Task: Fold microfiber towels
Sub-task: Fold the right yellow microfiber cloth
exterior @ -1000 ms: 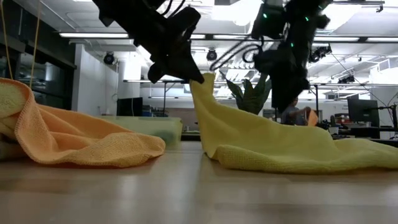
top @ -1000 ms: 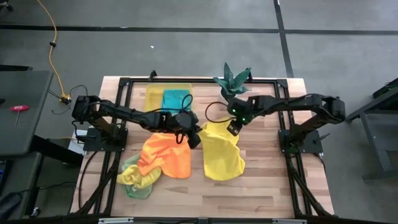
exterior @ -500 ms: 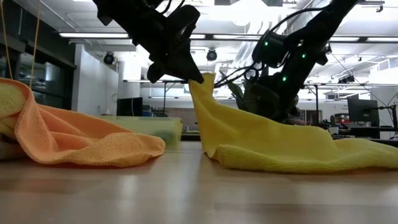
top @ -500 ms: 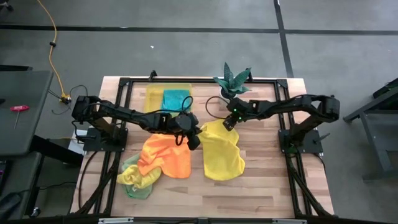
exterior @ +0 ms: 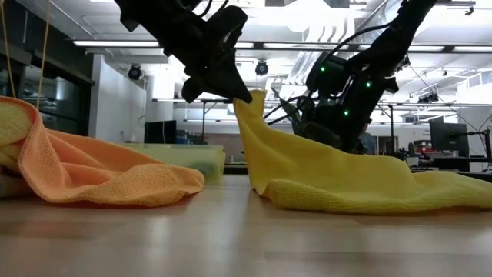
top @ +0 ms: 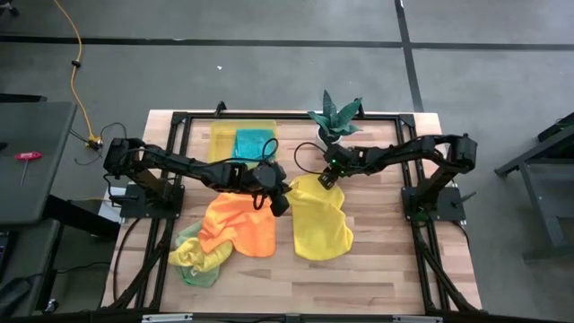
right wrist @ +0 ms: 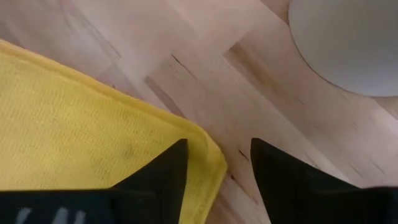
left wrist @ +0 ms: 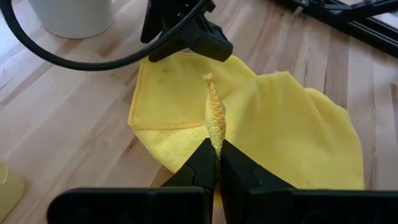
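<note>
Yellow towel (left wrist: 286, 130) corner pinched by left tool (left wrist: 217, 163), lifted; right tool (right wrist: 214, 165) spread, low.

Translucent yellow bin (top: 242, 140) and potted plant (top: 335, 113) at the wooden table's (top: 377, 269) far edge, apparently apart.

Count, table top, high view.

Microfiber towels: four distinct colours visible.
- yellow towel (top: 320, 221): 1, spread mid-table
- orange towel (top: 237, 224): 1
- teal towel (top: 252, 142): 1, lying in the bin
- yellow-green bundle (top: 194, 258): at least 1, partly under the orange one (layers cannot be separated, so it may be more than one cloth)

Translucent yellow bin (top: 222, 136): 1.
Potted plant (top: 335, 114): 1.
Arms: 2, each with one gripper.
</note>
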Controlling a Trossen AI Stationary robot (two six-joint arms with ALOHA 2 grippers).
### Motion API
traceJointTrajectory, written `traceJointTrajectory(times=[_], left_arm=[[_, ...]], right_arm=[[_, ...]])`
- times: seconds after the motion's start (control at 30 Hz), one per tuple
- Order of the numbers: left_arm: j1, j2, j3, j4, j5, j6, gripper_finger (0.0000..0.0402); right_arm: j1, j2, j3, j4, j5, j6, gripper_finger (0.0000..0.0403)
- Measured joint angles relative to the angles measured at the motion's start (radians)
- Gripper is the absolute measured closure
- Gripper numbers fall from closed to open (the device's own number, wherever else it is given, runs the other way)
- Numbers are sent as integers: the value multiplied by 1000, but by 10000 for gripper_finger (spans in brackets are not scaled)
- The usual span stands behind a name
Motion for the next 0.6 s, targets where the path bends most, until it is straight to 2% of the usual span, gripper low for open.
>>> traceJointTrajectory(times=[0.1, 0.23, 0.27, 0.4, 0.6], left_arm=[[0, 0, 0, -1, 0, -5, 402], [4, 0, 0, -2, 0, -6, 401], [7, 0, 0, -2, 3, -6, 401], [25, -2, 0, -12, 25, 22, 401], [68, -83, -2, -104, 54, 89, 401]], right_arm=[[3, 2, 0, 6, 0, -1, 284], [3, 2, 0, 10, -54, 12, 380], [4, 2, 0, 14, -71, 14, 391], [28, -24, 0, 7, -93, 48, 396], [73, -201, 0, -56, -88, 80, 401]])
